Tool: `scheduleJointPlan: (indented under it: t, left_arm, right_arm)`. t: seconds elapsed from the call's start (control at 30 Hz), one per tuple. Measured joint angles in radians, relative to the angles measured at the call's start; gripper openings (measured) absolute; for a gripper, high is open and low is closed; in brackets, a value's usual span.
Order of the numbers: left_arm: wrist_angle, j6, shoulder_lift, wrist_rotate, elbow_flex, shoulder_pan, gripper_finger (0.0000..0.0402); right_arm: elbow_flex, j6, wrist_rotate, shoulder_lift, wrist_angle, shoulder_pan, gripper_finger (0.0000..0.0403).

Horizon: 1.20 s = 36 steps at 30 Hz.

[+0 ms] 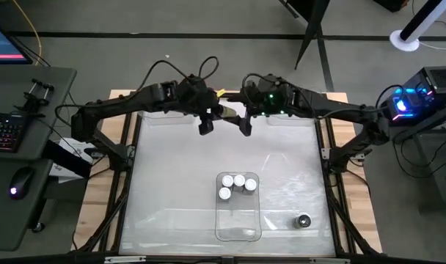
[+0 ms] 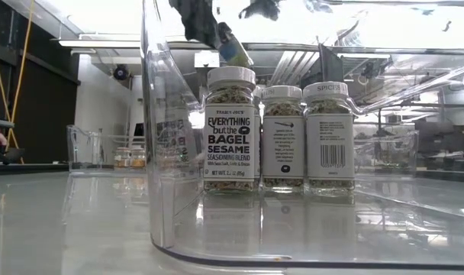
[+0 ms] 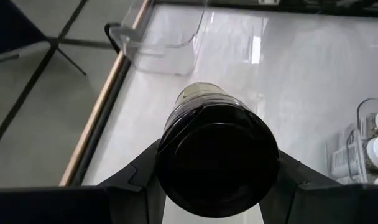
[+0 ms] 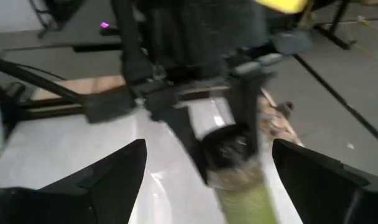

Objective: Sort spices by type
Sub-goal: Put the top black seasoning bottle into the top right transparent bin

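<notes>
Midair beyond the tray (image 1: 238, 220), the left gripper (image 1: 206, 126) clamps a black-capped jar (image 3: 217, 158) while the right gripper (image 1: 245, 127), fingers spread, hangs just beside it. Apparently a handover; next, the jar needs carrying to its group, apart from the white-capped jars (image 1: 236, 185).

1. A grey floor (image 1: 172, 22) surrounds the table, crossed by dark lines
2. A grey desk (image 1: 17, 110) stands at the left, bearing a keyboard (image 1: 4, 132) and a mouse (image 1: 16, 189)
3. A blue-lit device (image 1: 408, 99) glows at the right
4. Bright ceiling lights (image 2: 400, 23) shine over the room
</notes>
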Motion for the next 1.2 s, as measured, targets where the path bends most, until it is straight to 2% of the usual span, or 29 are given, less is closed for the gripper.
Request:
scheduleJointPlan:
  t: [0.13,0.33,0.5,0.67,0.8,0.87,1.0,1.1,1.2]
  left_arm:
    - [0.031,0.059,0.000,0.009,0.000,-0.006,0.0158]
    - [0.063,0.156,0.001,0.015,-0.001,-0.034,0.0158]
    - [0.070,0.164,0.000,0.015,-0.001,-0.048,0.0158]
    - [0.093,0.158,0.000,0.014,-0.001,-0.049,0.0158]
    - [0.032,0.171,-0.002,-0.082,-0.001,-0.039,0.0158]
    - [-0.004,0.159,-0.012,-0.093,-0.001,-0.018,0.0158]
    - [-0.058,0.069,-0.039,-0.034,0.035,0.018,0.0158]
    - [-0.086,0.032,-0.041,0.038,0.086,0.032,0.0158]
    - [-0.106,0.033,-0.041,0.050,0.115,0.032,0.0158]
  right_arm:
    - [0.000,-0.002,-0.047,0.015,0.021,0.000,0.0334]
    - [0.000,-0.015,-0.039,0.050,0.014,0.001,0.0293]
    - [0.000,-0.060,0.007,0.056,0.014,0.001,0.0275]
    - [0.000,-0.092,0.009,0.056,0.014,0.001,0.0263]
    - [-0.001,-0.092,0.010,0.045,-0.033,-0.002,0.0252]
    - [-0.001,-0.092,0.010,0.032,-0.070,-0.005,0.0250]
    - [-0.001,-0.095,0.010,0.034,-0.162,-0.006,0.0250]
    - [-0.001,-0.124,0.014,0.054,-0.159,-0.006,0.0250]
    - [-0.001,-0.140,0.066,0.063,-0.113,-0.006,0.0250]
